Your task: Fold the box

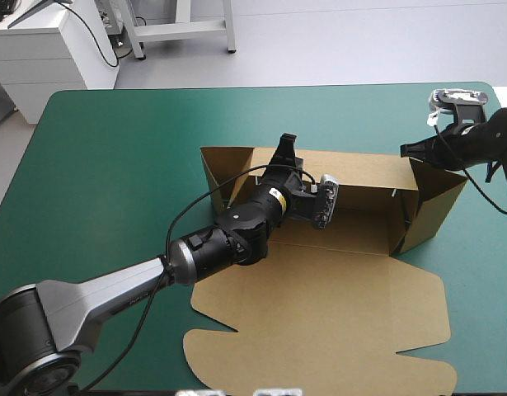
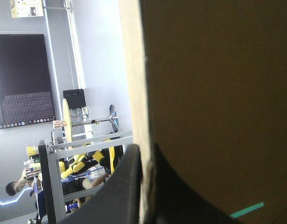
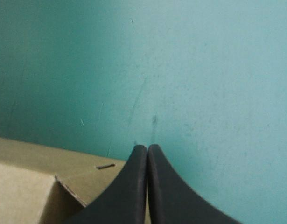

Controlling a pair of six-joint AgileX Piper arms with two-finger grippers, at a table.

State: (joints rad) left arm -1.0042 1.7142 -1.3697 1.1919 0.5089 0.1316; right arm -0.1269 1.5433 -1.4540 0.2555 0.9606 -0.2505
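On box (image 1: 319,318) far edge, left hand (image 1: 286,148)

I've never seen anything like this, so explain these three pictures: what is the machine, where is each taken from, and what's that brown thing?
It is a robot with two arms, each ending in a gripper of two black fingers. One picture looks down from above and behind; the other two come from cameras on the wrists. On the teal-green table cover lies a brown cardboard box, partly folded: far and side walls raised, lid flat in front. The left gripper is shut on the far wall, seen edge-on in its own picture. The right gripper is shut, empty, near the right-hand wall's top corner.
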